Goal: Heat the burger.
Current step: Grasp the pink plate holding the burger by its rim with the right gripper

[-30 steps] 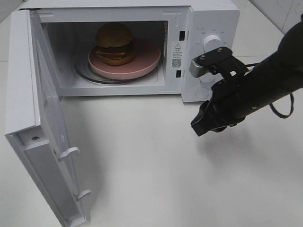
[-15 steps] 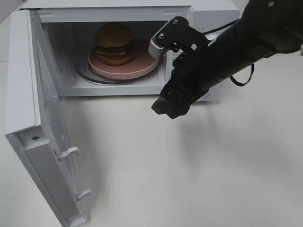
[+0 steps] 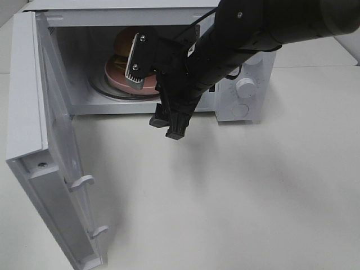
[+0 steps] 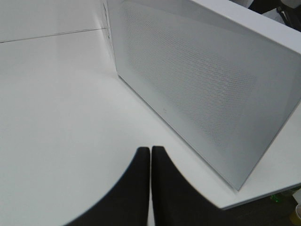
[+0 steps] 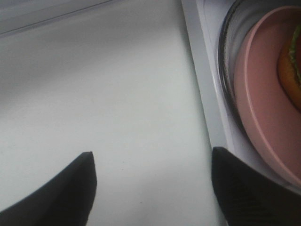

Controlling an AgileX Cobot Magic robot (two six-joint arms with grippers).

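Burger (image 3: 124, 40) (image 5: 292, 70) sits on a round pink plate (image 3: 115, 72) atop the glass turntable (image 3: 104, 90) inside a white microwave (image 3: 112, 4). The oven's door (image 3: 31, 101) is swung wide open on the left of the high cam's view.

The robot's right arm reaches in from the right across the front of the open cavity, hiding much of the bun & plate from the high cam. The right gripper (image 3: 167, 127) hangs just outside the oven's front sill, tips pointing down at the white table (image 3: 253, 197). Its 2 fingers are spread wide w/ nothing btwn them. The right wrist cam shows only bare tabletop in the gap, w/ the plate's rim, the turntable's edge & a sliver of orange cheese & green lettuce off to one side.

Two dials (image 3: 246, 85) on the control panel show just past the arm, at the oven's right end.

The left gripper (image 4: 150, 149) is out of the high cam's sight. Its own wrist cam shows the dark fingers pressed together, pinching nothing, over the tabletop near a white panel (image 4: 202, 94) w/ a fine mesh pattern.
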